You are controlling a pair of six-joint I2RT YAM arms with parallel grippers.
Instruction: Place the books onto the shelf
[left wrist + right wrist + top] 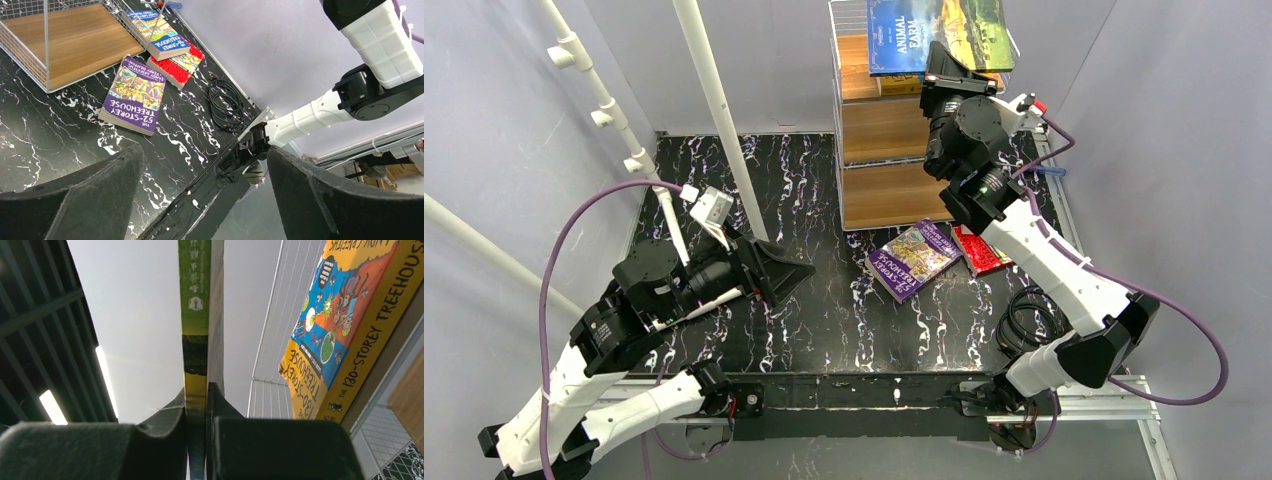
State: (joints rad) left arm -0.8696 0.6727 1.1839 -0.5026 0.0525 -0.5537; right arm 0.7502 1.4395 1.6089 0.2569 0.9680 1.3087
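My right gripper [948, 68] [197, 405] is shut on the lower edge of the blue "Animal Farm" book [939, 32] [195, 315], held roughly flat at the top tier of the shelf [884, 130] [272, 340]. A yellow Treehouse book [345, 325] lies on the shelf beneath it. On the black table in front of the shelf [60, 40] lie a purple book [914, 258] [132, 95], a red book [979, 250] [182, 65] and a blue book [160, 35] overlapping the red one. My left gripper [774, 272] [205, 150] hovers open and empty over the table's left middle.
Two white poles [719, 110] rise at the back left, close to the left arm. A coil of black cable [1029, 320] [225, 105] lies by the right arm's base. Grey walls close in the table on three sides.
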